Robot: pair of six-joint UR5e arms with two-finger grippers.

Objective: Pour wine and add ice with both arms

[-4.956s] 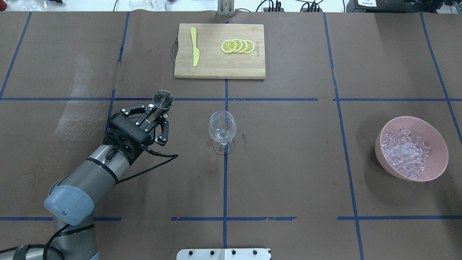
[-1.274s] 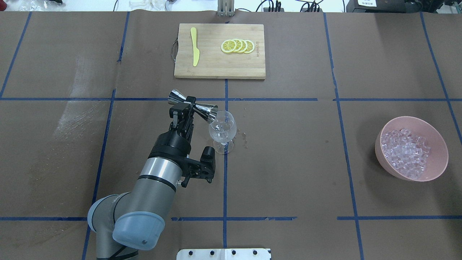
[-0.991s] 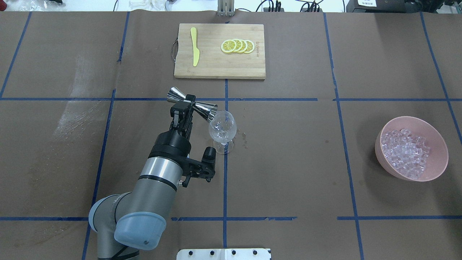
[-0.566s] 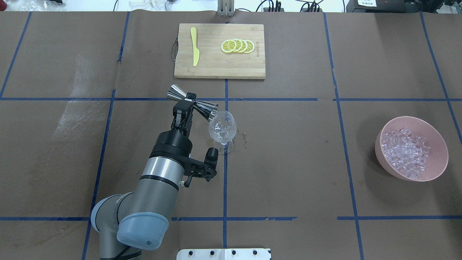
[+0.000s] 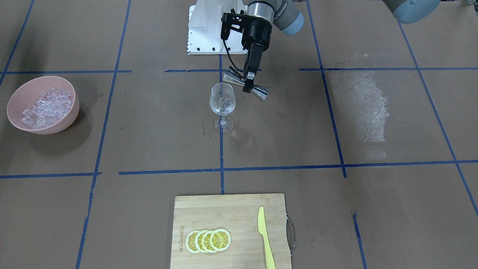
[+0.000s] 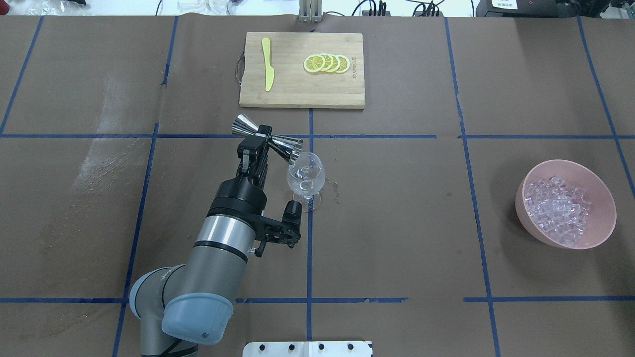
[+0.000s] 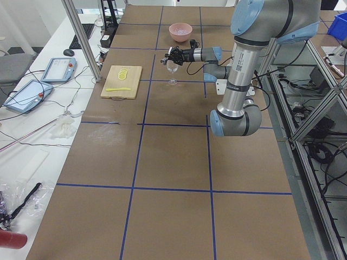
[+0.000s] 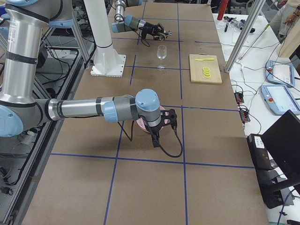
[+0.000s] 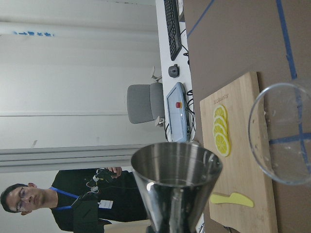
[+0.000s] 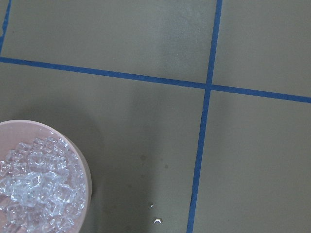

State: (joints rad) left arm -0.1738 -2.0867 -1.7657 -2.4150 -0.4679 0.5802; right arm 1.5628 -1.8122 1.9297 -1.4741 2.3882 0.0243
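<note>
My left gripper (image 6: 261, 137) is shut on the waist of a steel jigger (image 6: 270, 140). It holds the jigger tipped sideways, its lower cup mouth at the rim of the wine glass (image 6: 306, 178). The same shows in the front view: gripper (image 5: 248, 85), jigger (image 5: 261, 92), glass (image 5: 222, 102). A little clear wine (image 6: 303, 187) lies in the glass, barely visible. The ice (image 6: 558, 208) is heaped in a pink bowl (image 6: 603, 218) at the right. My right gripper (image 8: 157, 133) hangs beside that bowl. I cannot tell if it is open or shut. Its wrist view shows ice (image 10: 34, 189) but no fingers.
A wooden cutting board (image 6: 297, 91) with lemon slices (image 6: 326, 63) and a yellow knife (image 6: 268, 64) lies at the far side behind the glass. Small wet spots (image 6: 336, 191) mark the brown paper beside the glass foot. A pale smear (image 6: 106, 158) lies at the left.
Five seconds ago my left gripper held the jigger upright left of the glass. It has since carried it to the rim and tipped it. Over the last second the jigger shifted slightly away and tilted more.
</note>
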